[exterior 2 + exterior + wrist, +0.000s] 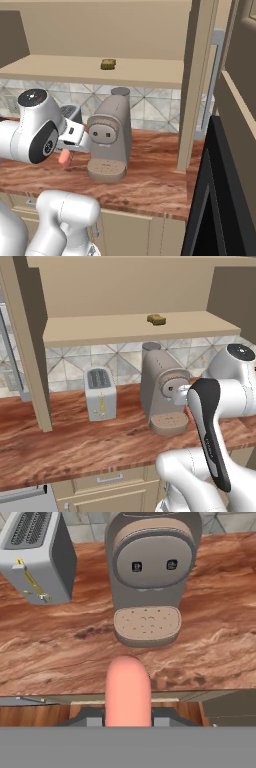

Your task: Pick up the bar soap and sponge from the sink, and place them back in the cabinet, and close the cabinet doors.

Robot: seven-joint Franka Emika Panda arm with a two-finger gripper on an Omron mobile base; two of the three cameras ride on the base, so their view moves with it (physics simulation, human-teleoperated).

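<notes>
End effector (65,156) is gripping the soap (127,689), hanging over the table (200,647) before the coffee machine (150,567). Sponge (157,319) is sitting on the cabinet (100,286) shelf. Advice: lift clear of the machine top, then set soap beside sponge.

Coffee mkr (162,391) + toaster (100,392) crowd counter (75,446); shelf (100,328) open.

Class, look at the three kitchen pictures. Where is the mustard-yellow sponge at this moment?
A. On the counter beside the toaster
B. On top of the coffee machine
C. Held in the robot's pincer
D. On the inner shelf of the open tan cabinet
D: the sponge lies on the shelf of the cabinet, above the coffee machine, while the pincer is shut on the bar soap.
</notes>
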